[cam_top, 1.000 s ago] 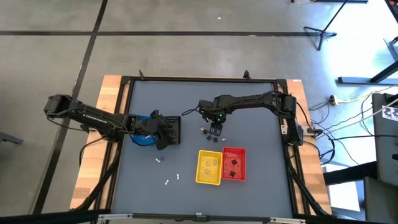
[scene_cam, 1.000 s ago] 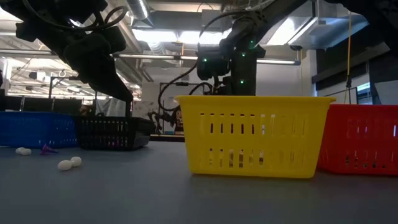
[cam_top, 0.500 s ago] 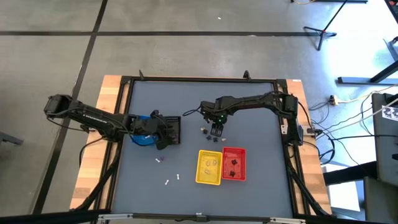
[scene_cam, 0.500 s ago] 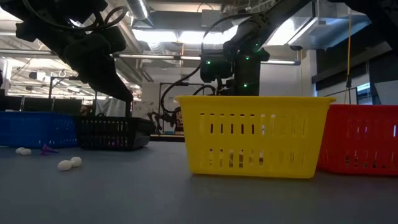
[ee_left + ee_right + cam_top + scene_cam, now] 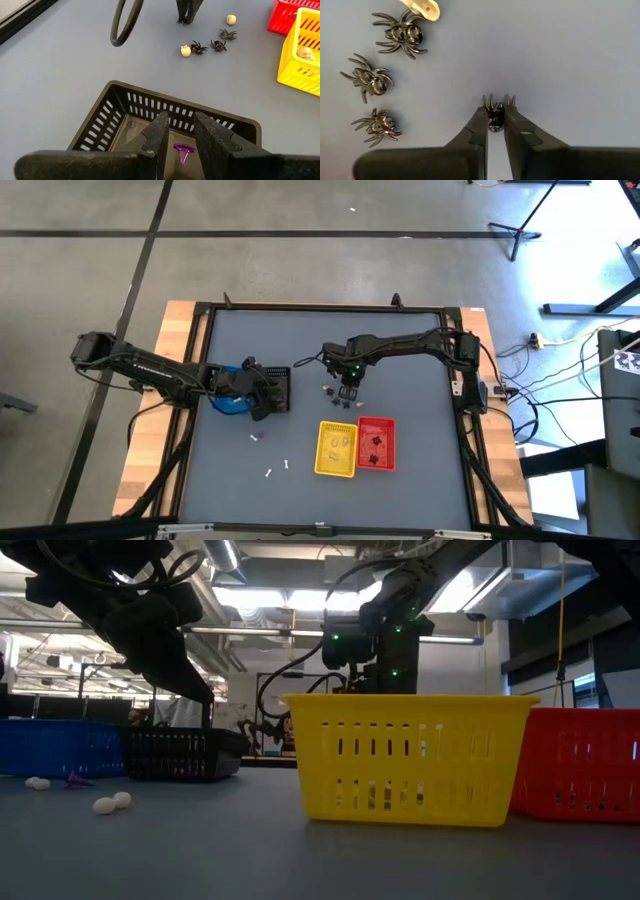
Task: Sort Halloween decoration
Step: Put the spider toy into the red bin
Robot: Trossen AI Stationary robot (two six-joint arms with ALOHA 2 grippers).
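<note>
You've got four mesh baskets on the grey table (image 5: 420,480): yellow basket (image 5: 336,449) touching the red basket (image 5: 376,444) near the front edge, blue basket (image 5: 229,402) and black basket (image 5: 280,390) side by side on the left. Cables and a stand leg on the floor (image 5: 300,260) at right.

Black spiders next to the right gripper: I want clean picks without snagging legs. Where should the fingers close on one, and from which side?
Grip the rounded body, coming straight down from above. Each loose spider lies flat on the table with thin legs splayed outward, so only the raised body gives the fingers firm purchase. The right gripper is already pinching one spider this way, fingers on either side of its body.
</note>
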